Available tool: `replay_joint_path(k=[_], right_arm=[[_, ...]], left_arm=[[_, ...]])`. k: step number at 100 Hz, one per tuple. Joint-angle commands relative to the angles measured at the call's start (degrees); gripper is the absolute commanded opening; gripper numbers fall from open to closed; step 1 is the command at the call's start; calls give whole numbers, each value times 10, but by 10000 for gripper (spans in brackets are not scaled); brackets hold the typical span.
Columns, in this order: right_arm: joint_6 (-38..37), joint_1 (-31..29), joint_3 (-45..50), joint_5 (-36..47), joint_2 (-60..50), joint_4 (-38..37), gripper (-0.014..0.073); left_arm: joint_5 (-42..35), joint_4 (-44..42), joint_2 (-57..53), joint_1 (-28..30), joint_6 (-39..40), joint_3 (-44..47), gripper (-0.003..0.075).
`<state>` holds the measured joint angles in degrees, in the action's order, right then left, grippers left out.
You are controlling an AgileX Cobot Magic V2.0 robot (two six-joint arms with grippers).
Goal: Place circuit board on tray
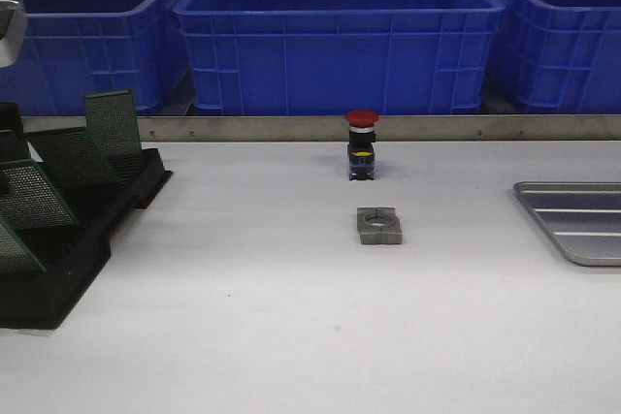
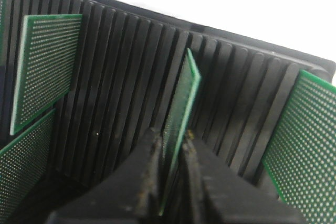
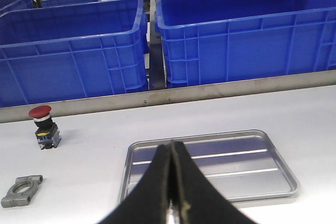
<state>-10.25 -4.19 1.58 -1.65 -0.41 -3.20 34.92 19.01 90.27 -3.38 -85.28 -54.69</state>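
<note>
The left gripper (image 2: 170, 153) is at the edge of a green circuit board (image 2: 181, 114) standing upright in the black rack (image 2: 121, 77). The right gripper (image 3: 171, 174) is held level, closed and empty, in front of the tray (image 3: 252, 182), which is lying on the table's (image 1: 243, 317) right side.

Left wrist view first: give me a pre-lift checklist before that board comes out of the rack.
1. Left gripper straddles the circuit board edge, a finger each side: ok.
2. Jaws fully clamped on the board: cannot tell.
3. Board upright in a slot of the black rack, apart from neighbouring boards: ok.
4. Tray bare, nothing lying in it: ok.
5. Right gripper shut, pointing level, short of the tray's near side, not in the drop zone: ok.
6. Red button and metal bracket sit mid-table between rack and tray: ok if carried above them.
</note>
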Motion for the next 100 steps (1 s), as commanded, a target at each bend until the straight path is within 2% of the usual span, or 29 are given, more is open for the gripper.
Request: replay_joint_path(k=[1,45,52,67,81,89,100], right_arm=[[2,2,-7,40,-17,-5,-62],[2,2,-7,40,-17,-5,-62],[2,2,-7,40,-17,-5,-62],[2,2,-7,40,-17,-5,-62],[2,2,-7,40,-17,-5,-62],[2,2,-7,40,-17,-5,-62],[2,2,-7,40,-17,-5,-62]], left_arm=[[-20,16,-19,-3,6,-17,-20],[63,21,-92,-3,6,-69,-20],[69,53,-110,-3,6,-72,-20],[91,182,-135,-3,6,-72,-20],[157,293,-130,-8,6,-67,-20],[197,310,-119,-29,6,-66,-20],[205,309,-107,-71,6,-66,-20]])
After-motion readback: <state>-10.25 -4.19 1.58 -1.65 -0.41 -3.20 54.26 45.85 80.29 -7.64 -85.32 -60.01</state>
